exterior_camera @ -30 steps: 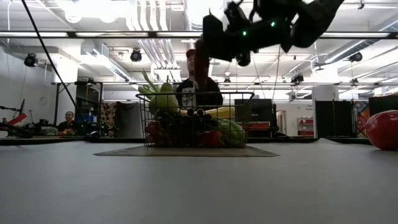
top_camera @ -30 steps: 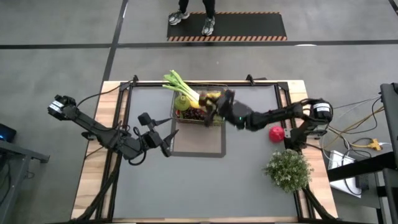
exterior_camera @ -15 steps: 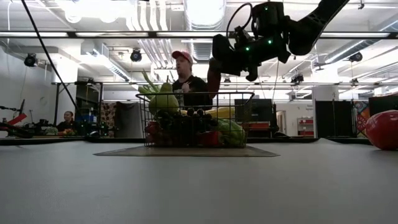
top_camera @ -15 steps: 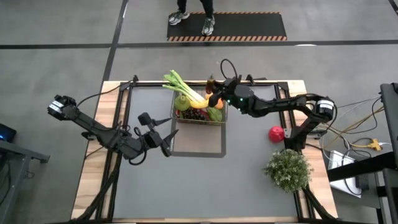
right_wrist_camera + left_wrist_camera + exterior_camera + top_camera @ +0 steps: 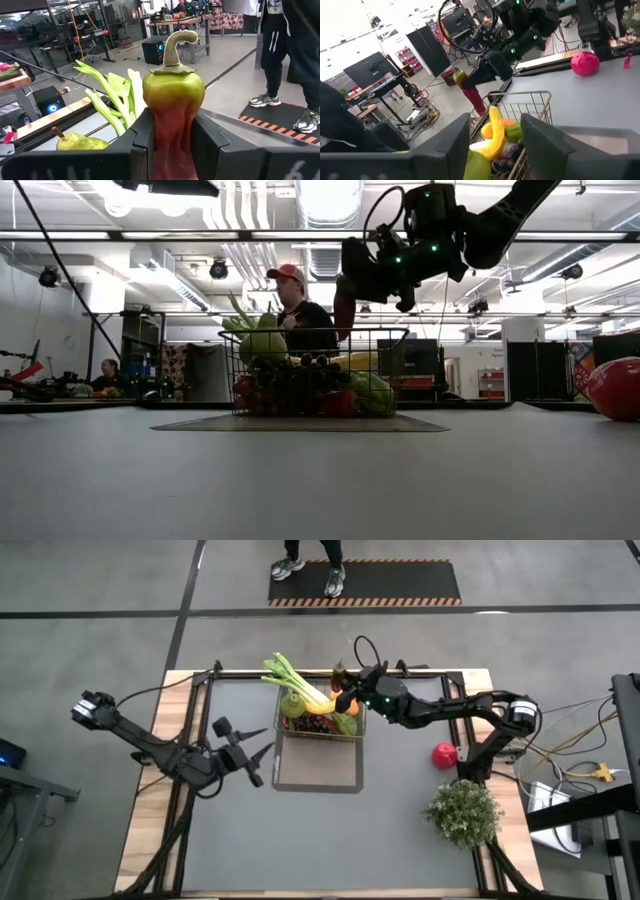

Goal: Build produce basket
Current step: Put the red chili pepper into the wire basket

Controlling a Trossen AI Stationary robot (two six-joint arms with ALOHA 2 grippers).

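We saw a flat dark grey mat (image 5: 322, 770) lying on the bench (image 5: 320, 840), whose wooden edges showed at both sides. A bushy grey-green plant (image 5: 462, 812) stood near the bench's right edge. Beyond the far edge, a person (image 5: 297, 315) in a red cap stood on a black floor mat (image 5: 400, 582) with striped borders.
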